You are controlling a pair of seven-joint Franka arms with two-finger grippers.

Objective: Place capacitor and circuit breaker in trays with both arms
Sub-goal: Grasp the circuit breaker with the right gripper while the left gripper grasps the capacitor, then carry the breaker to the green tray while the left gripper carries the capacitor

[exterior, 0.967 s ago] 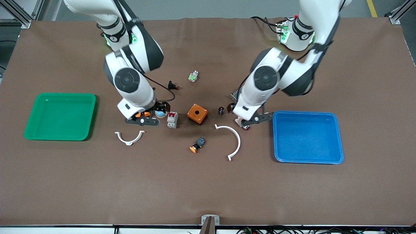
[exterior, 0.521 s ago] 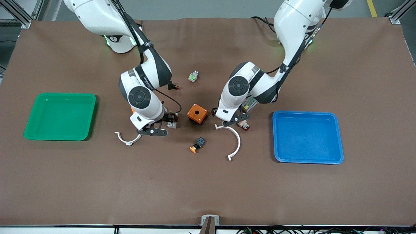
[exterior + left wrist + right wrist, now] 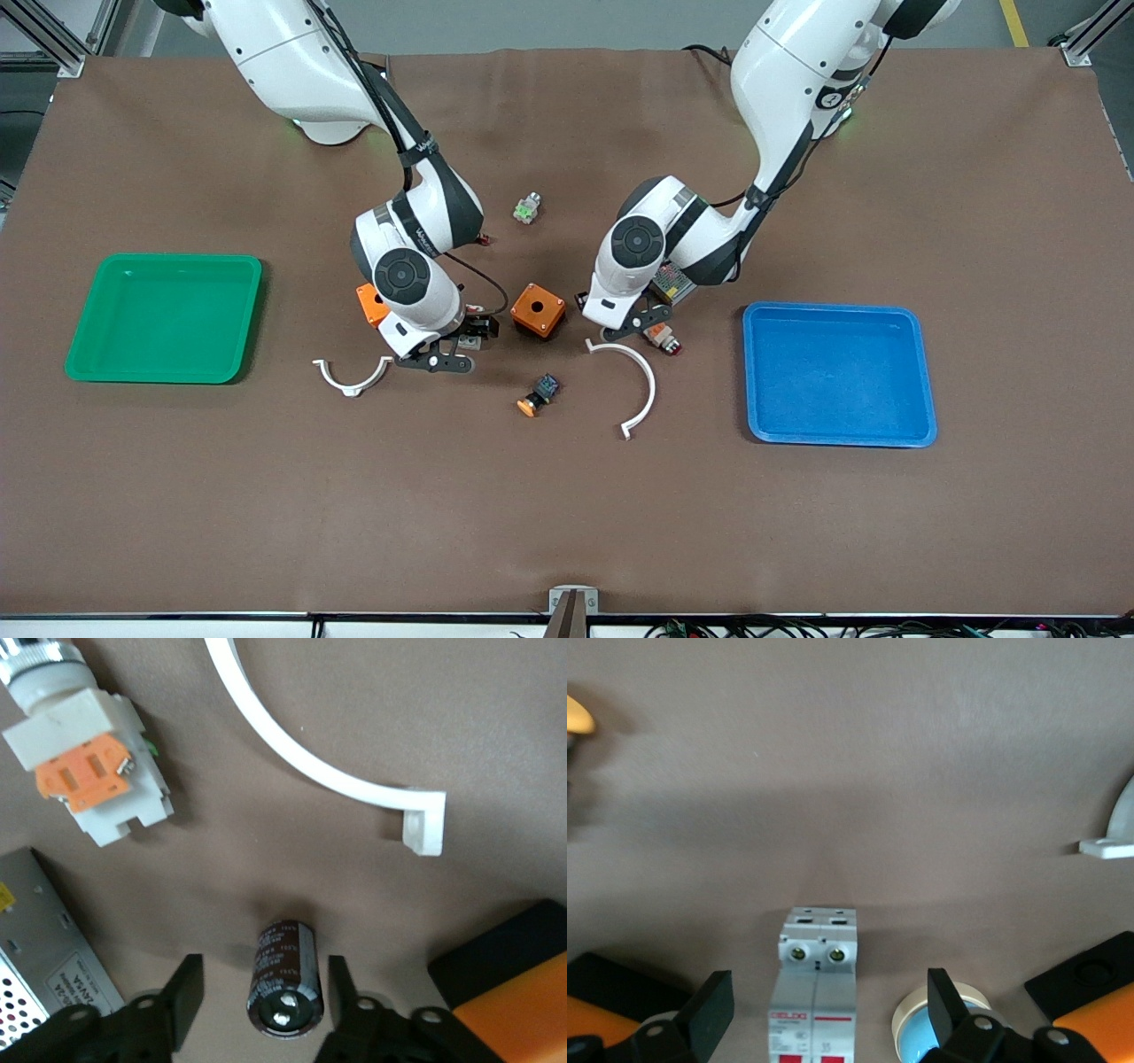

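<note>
**Both grippers positioned over their parts**

The capacitor [image 3: 283,978] lies on the table between the spread fingers [image 3: 182,1001] of the left gripper [image 3: 261,1005], without contact, just beside an orange box [image 3: 538,309] and near a white curved bracket [image 3: 328,753]. The circuit breaker [image 3: 816,992] lies flat between the open fingers [image 3: 709,1014] of the right gripper [image 3: 824,1019], ungripped, beside a blue-capped button [image 3: 930,1028].
</note>
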